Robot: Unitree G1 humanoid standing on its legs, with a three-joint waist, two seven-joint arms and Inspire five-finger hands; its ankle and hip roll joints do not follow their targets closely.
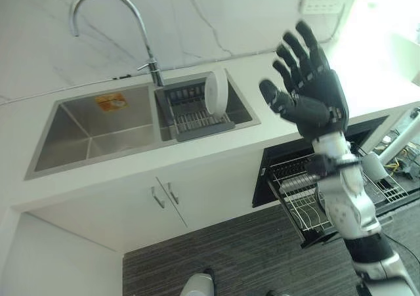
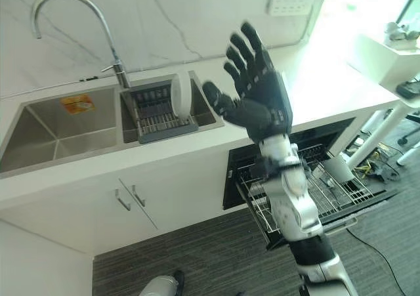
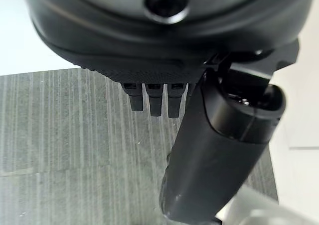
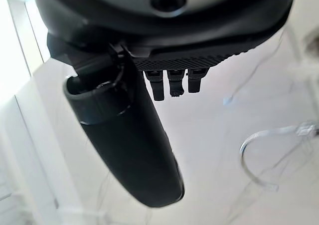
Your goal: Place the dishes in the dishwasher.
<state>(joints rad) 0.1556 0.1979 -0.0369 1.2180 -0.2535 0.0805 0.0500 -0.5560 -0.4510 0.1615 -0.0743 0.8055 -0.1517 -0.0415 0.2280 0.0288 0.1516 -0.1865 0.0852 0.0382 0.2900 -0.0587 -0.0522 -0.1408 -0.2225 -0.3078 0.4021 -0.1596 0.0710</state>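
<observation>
A round white plate [image 1: 216, 92] stands on edge in the dark slotted drying rack [image 1: 190, 115] that sits in the smaller right basin of the stainless-steel double sink [image 1: 85, 132], just right of the curved chrome tap [image 1: 105, 7]; the slots keep it upright, which leaves its rim free to be gripped from above or from the side. Lower down on the right, under the white stone counter [image 1: 216, 151], the dishwasher's wire basket [image 1: 298, 197] is pulled out on its runners, so its tines lie exposed to take a dish; it looks largely bare, though something pale rests near its far side and I cannot tell what. The dark right hand [image 1: 308, 79] is raised above the counter, between the sink and the basket, palm turned toward the sink, fingers straight and spread wide with the thumb splayed out; it holds nothing and touches nothing. The left hand [image 3: 199, 135] hangs low over the grey striped floor [image 3: 60, 125], its fingers straight and empty. The plate is not yet picked up, so the job appears to be at its beginning, with a reach toward the rack the likely next step.
</observation>
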